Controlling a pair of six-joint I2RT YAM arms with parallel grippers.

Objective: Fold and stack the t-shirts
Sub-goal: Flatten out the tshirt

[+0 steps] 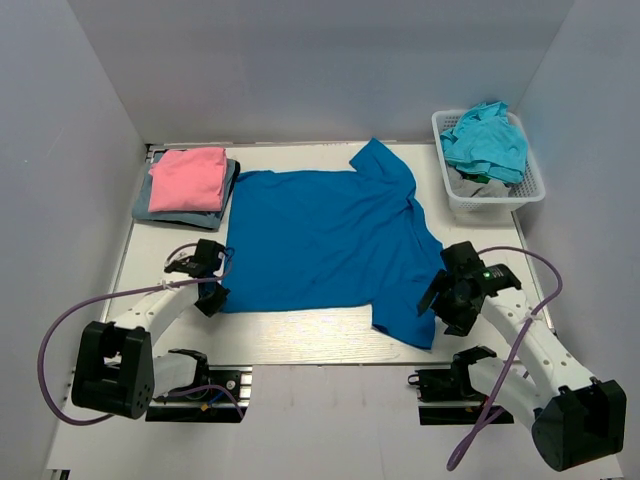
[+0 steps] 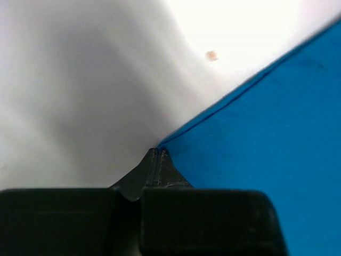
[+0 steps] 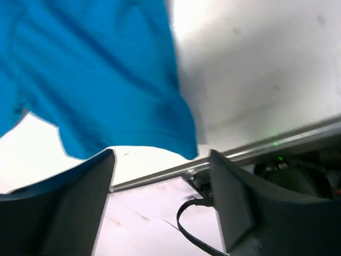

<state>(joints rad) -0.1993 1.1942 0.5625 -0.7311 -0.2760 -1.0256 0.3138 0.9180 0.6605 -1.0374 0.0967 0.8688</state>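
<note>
– Left wrist view puts the left gripper (image 2: 158, 151) right at the near hem corner of the royal-blue t-shirt (image 2: 266, 160). Its jaws are pressed together with only the tip of that corner between them, which is a thin bite.

– And the other arm?

– In the right wrist view the right gripper (image 3: 160, 205) has its jaws wide with nothing between them. It hangs just beside the near sleeve (image 3: 133, 117), close to the bench's front rail (image 3: 298, 137).

– Where does the shirt lie overall?

– Spread flat on the bench (image 1: 300, 338), hem to the left and sleeves to the right. At the far left a pink t-shirt (image 1: 188, 178) sits folded on a grey-blue t-shirt (image 1: 165, 212). A turquoise t-shirt (image 1: 487, 140) waits in the white basket (image 1: 497, 204).

– So the near edge gets folded over first?

– That's my guess. The right jaws should come down on the near edge at the sleeve and close on the full thickness of cloth, not just the top layer. Both arms should then lift together and stay low, keeping the edge taut between them before laying it across evenly. With so little cloth in the left jaws, a hard pull could slip the corner free.
</note>
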